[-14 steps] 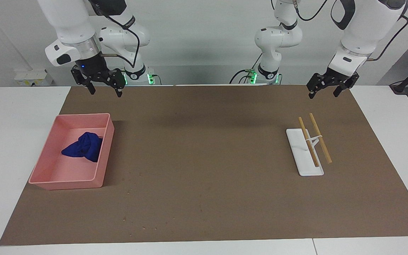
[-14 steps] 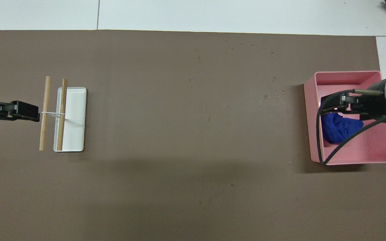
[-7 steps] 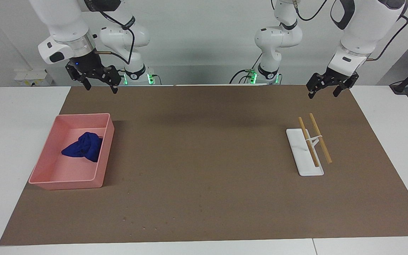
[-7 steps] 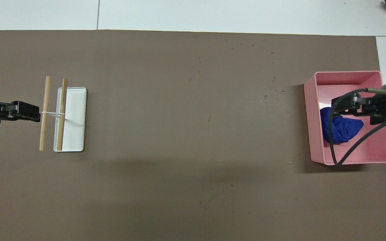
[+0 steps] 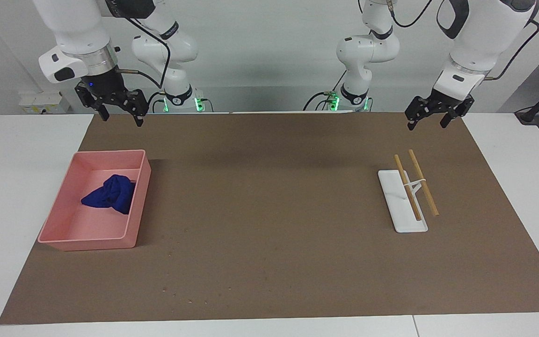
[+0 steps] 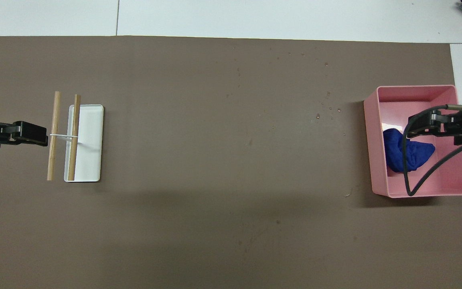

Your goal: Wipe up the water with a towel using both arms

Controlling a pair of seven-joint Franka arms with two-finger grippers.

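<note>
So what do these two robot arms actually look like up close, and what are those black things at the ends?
Both arms are glossy white, built of rounded jointed segments with dark joint caps. The right arm has a silver wrist ring and a black cable looping along it; green lights glow at both bases. Each ends in a black two-finger claw of linked bars: the right pincer and the left pincer.

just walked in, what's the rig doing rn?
Nothing is held yet. The blue towel lies bunched in the pink tray at the right arm's end of the table. The right gripper hangs open in the air above the tray. The left gripper waits open above the white stand with wooden sticks. Water droplets sit on the brown mat, unwiped.
</note>
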